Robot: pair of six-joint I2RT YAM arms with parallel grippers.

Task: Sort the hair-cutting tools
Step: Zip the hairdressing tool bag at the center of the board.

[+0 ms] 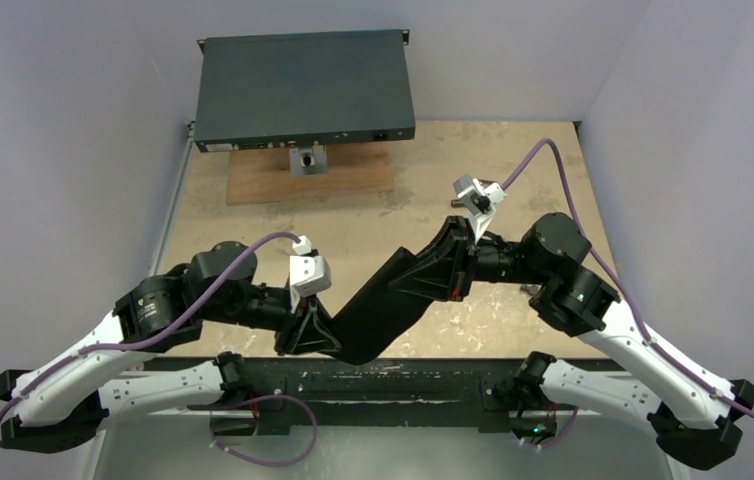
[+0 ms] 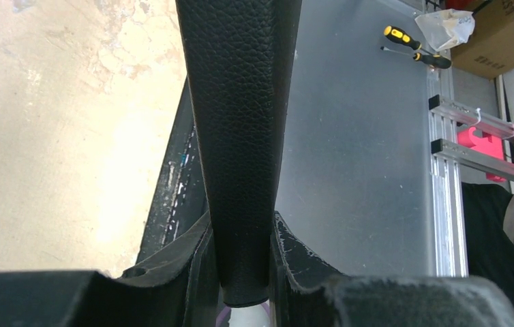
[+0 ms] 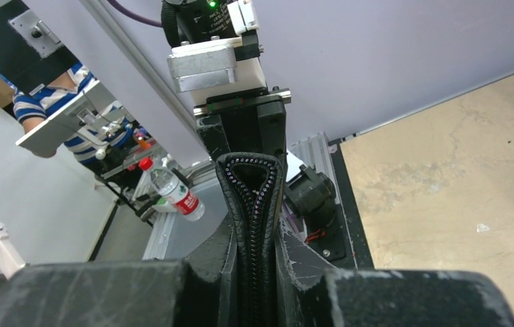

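The largest thing in play was a long black pebbled-leather zip pouch [image 1: 393, 295], slung in the air between the two arms above the near half of the bench [image 1: 513, 180]. The left tool [image 2: 243, 269] was pressed together on the plain end of the pouch, and the right tool [image 3: 253, 272] pinched the opposite end, where the rows of zip teeth curved round. None of the hair-cutting tools could be seen in any view. They may have been inside the pouch, but the pictures did not settle that. No sorted groups lay on the bench either, so by my reading the sorting itself was not yet begun and the pouch first needed opening or emptying. The bench was a pale beige, mottled and scuffed sheet, closed in by plain lilac walls [image 1: 73, 150] at the back and sides. At its far edge a flat dark grey metal box [image 1: 303, 88] sat over a reddish wooden board [image 1: 353, 180]. Beyond the bench's near edge, the left wrist view showed a brown cardboard box [image 2: 506, 41] and two yellow-and-black screwdrivers [image 2: 414, 48]. The right wrist view caught a person in a blue striped shirt [image 3: 43, 95] and a clear, red-labelled water bottle [image 3: 172, 191].
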